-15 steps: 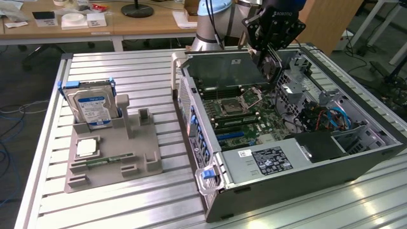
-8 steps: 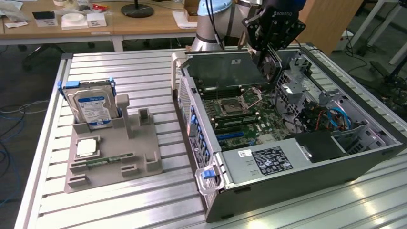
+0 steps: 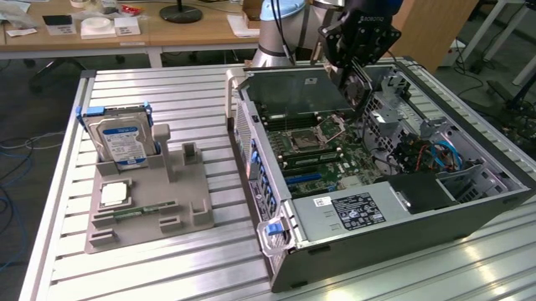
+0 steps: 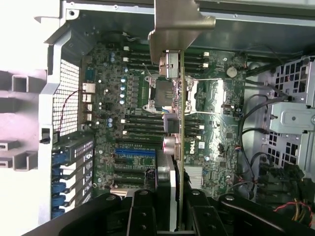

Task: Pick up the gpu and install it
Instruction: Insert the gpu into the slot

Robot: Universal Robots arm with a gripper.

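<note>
Aluminium slatted table (image 3: 167, 88) carries open case (image 3: 402, 235); fingers (image 4: 141, 216) clamped on gpu (image 3: 293, 88); wooden desks (image 3: 201, 31) behind.

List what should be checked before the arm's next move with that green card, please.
1. Grip: the gripper is closed on the gpu, which it holds edge-on. Ok.
2. Position: the gpu hangs over the motherboard inside the open computer case. Ok.
3. Seated in a slot: not ok, the card is above the board.
4. Lined up with a slot: not ok.
5. Hard drive out of the way: ok, it stands in the grey holder beside the case.
</note>
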